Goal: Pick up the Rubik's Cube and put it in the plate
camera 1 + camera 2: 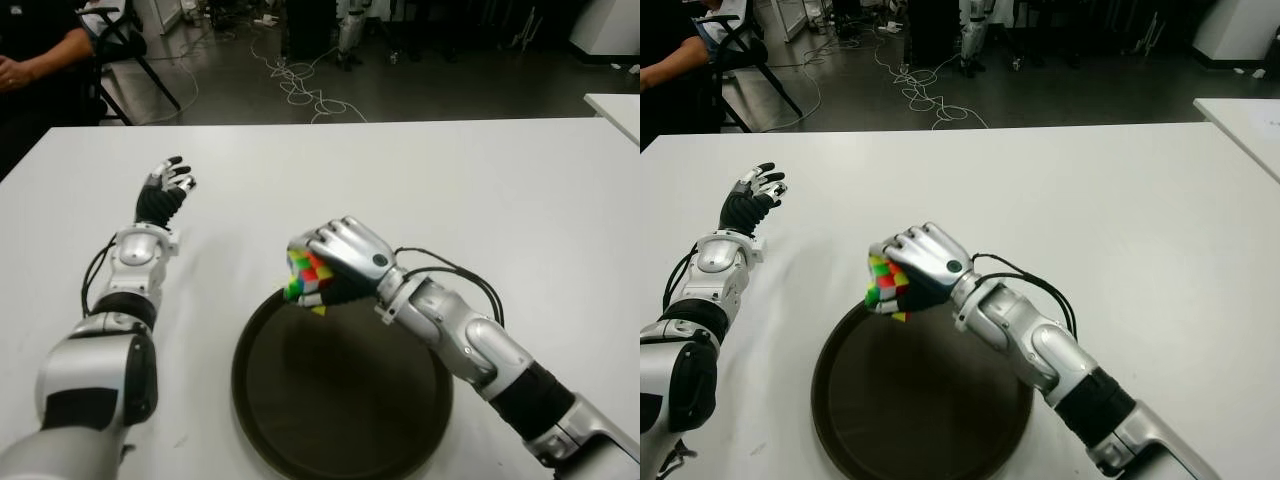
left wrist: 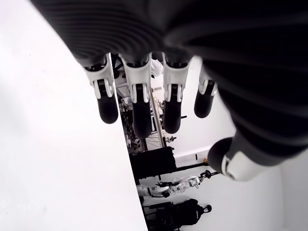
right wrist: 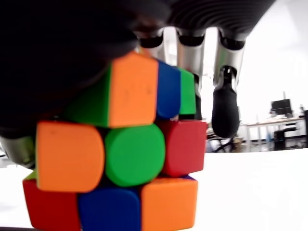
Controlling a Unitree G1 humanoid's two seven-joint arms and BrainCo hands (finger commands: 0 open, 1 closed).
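My right hand [image 1: 330, 268] is shut on the Rubik's Cube [image 1: 306, 278], a scrambled cube with red, green, yellow and orange stickers. It holds the cube just above the far rim of the dark round plate [image 1: 340, 395], which lies on the white table near its front edge. In the right wrist view the cube [image 3: 120, 154] fills the picture, with the fingers [image 3: 225, 108] wrapped over its top. My left hand [image 1: 165, 190] is stretched out over the table at the left, far from the plate, fingers spread and holding nothing.
The white table [image 1: 480, 190] spreads wide on all sides of the plate. A second white table's corner [image 1: 615, 105] shows at the far right. A seated person [image 1: 35, 60] and a chair are beyond the table's far left, with cables on the floor [image 1: 300, 85].
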